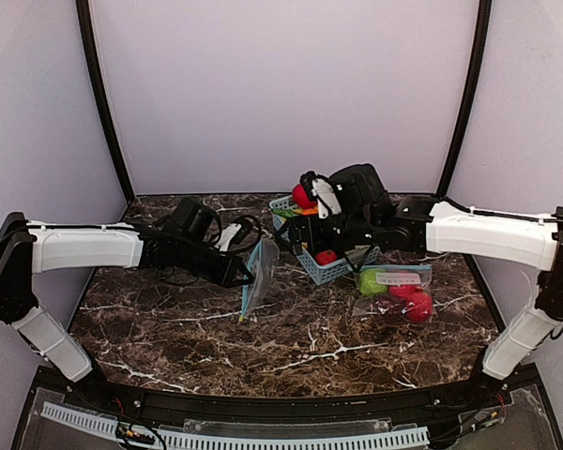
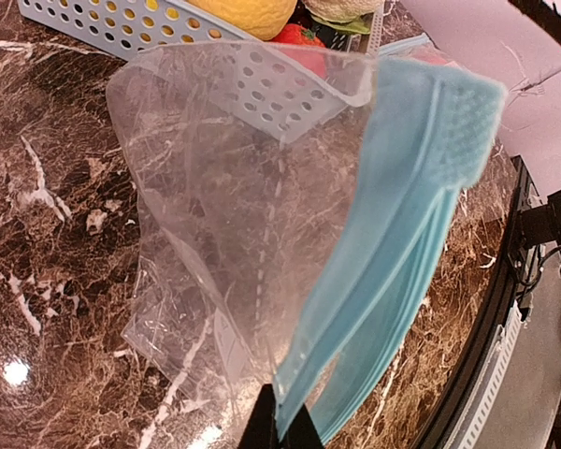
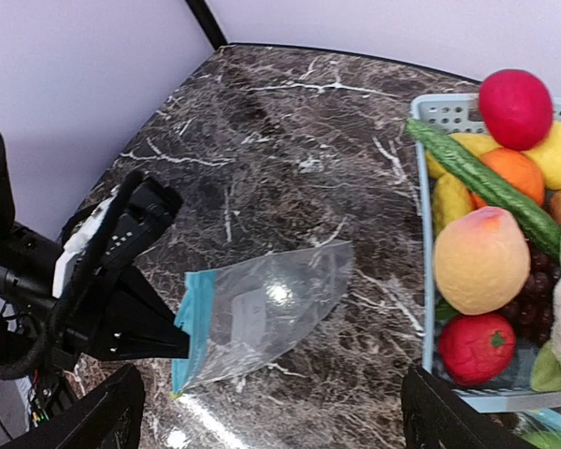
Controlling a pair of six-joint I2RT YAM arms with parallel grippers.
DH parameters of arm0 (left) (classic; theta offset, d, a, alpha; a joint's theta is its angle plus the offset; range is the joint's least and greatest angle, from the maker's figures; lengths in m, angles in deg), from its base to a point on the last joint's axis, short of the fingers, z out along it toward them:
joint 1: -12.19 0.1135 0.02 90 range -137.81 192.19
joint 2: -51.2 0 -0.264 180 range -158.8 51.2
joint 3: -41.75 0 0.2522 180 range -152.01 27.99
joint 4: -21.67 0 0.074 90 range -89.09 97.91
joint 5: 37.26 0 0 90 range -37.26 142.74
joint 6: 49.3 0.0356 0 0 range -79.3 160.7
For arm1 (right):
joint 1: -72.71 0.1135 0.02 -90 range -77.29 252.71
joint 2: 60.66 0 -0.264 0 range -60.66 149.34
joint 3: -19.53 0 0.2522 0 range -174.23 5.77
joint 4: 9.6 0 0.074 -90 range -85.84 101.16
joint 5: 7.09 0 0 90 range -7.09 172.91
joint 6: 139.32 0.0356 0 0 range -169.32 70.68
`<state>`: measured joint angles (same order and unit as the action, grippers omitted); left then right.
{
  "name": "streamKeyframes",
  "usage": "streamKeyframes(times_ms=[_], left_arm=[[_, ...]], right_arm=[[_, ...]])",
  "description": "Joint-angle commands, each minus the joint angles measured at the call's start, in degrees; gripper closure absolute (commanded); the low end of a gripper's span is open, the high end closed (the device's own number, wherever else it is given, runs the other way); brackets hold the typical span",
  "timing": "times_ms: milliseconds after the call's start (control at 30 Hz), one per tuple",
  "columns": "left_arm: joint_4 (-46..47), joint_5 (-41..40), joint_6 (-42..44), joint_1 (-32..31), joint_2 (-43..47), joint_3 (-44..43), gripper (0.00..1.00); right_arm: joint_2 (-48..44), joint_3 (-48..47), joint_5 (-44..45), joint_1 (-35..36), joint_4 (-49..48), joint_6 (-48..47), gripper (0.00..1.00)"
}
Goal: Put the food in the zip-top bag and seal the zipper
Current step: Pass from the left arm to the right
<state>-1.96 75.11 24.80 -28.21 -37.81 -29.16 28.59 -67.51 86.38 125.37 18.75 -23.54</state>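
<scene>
A dark marbled table seen from above, with two white robot arms reaching in from the left and right.

Nearest, on the right side of the table, a second bag lies flat with green and red pieces already inside.

Near the middle, the left end effector is pinched closed on the blue zipper strip of the zip-top bag. It holds the bag up on edge, with the clear body trailing down to the table. The film looks thin, limp and crinkled. It would likely fold or slip if taken anywhere but the stiffer zipper band, so that band is the sensible place to hold. The mouth looks nearly flat and would need spreading before anything goes in.

Just beyond and to the right stands a light-blue lattice basket holding the toy food. A pink-and-yellow peach sits on top near the front. A red fruit is just in front of it and a long green cucumber lies just behind. These pieces look glossy, hard and light, so smooth, rounded sides may slide between fingers. A grip across the widest part of the peach, which is exposed from above, seems safest.

Farthest, the right end effector hovers over the basket with its jaws spread wide and nothing between them.
</scene>
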Motion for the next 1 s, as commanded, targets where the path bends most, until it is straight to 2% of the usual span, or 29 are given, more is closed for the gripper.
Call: streamKeyframes(times_ms=[0, 267, 533, 667, 767, 967], left_arm=[[0.4, -0.7, -0.2, -0.4, 1.6, 1.0, 0.99], [1.0, -0.5, 0.0, -0.8, 2.4, 1.2, 0.99], [0.9, -0.9, 0.8, -0.9, 3.4, 1.2, 0.99], [0.9, -1.3, 1.9, -1.2, 4.1, 1.3, 0.99], [0.7, 0.6, 3.6, -2.2, 3.8, 0.9, 0.99], [-0.7, 5.6, 6.0, -3.7, 2.3, -0.7, 0.99]], right_arm=[[4.8, -0.9, -3.2, 2.8, -5.9, 2.5, 0.08], [12.1, -5.7, -0.8, 5.7, -4.4, 4.2, 0.11], [16.6, -9.2, 10.8, 5.6, 2.8, 6.0, 0.22], [18.0, -11.4, 15.4, 5.5, 6.9, 5.5, 0.25], [18.7, -12.5, 15.3, 5.2, 7.0, 2.9, 0.29], [18.2, -12.2, 8.8, 5.0, 1.3, -10.0, 0.36]])
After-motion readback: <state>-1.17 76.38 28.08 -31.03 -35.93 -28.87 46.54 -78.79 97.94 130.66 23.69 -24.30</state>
